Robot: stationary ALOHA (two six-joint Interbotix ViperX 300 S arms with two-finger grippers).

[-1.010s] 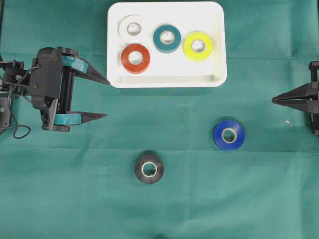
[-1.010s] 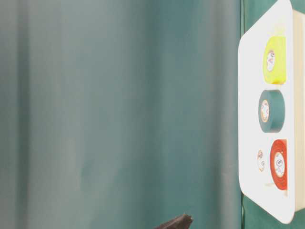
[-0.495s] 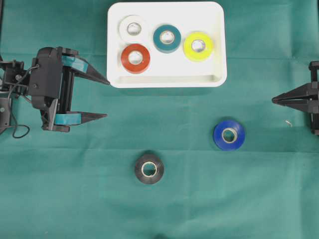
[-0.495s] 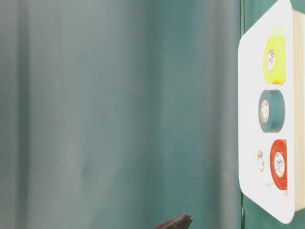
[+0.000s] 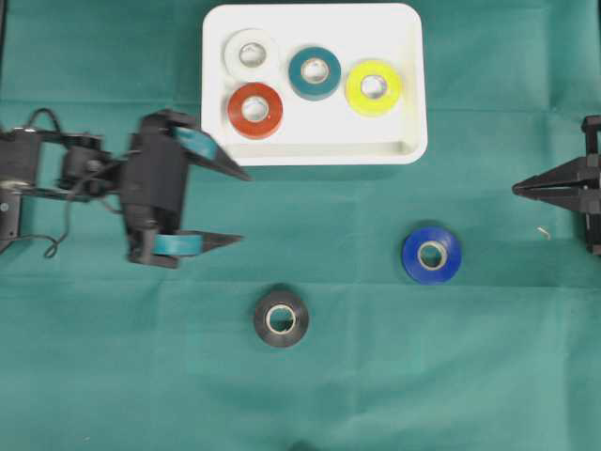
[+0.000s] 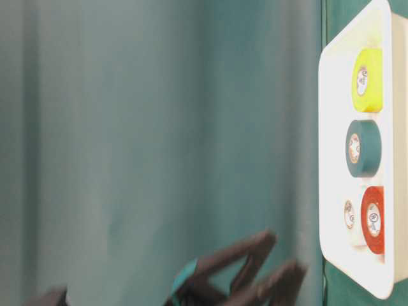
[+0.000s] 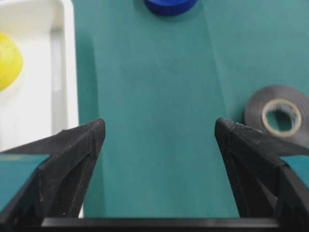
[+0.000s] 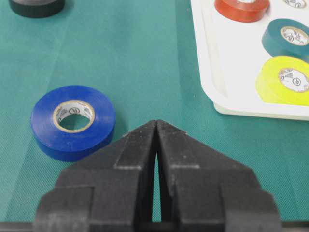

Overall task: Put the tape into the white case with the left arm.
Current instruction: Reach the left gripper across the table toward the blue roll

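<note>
While the left claw (image 5: 242, 207) stands spread wide and empty, pointing right, the black tape roll (image 5: 281, 318) and blue tape roll (image 5: 432, 255) lie flat on the green-clothed bench (image 5: 376, 376). Large shallow white rectangular plastic case (image 5: 315, 150), long axis left-right, holds white (image 5: 250, 54), red (image 5: 255, 109), teal (image 5: 315, 71) and yellow (image 5: 374, 86) rolls. Right claw (image 5: 518, 189) is closed, empty.

case (image 5: 315, 146): white
rolls in the case: white (image 5: 250, 54), red (image 5: 255, 109), teal (image 5: 315, 71), yellow (image 5: 374, 86)
rolls on the cloth: blue (image 5: 432, 255), black (image 5: 281, 318)
cloth (image 5: 376, 376): green
</note>
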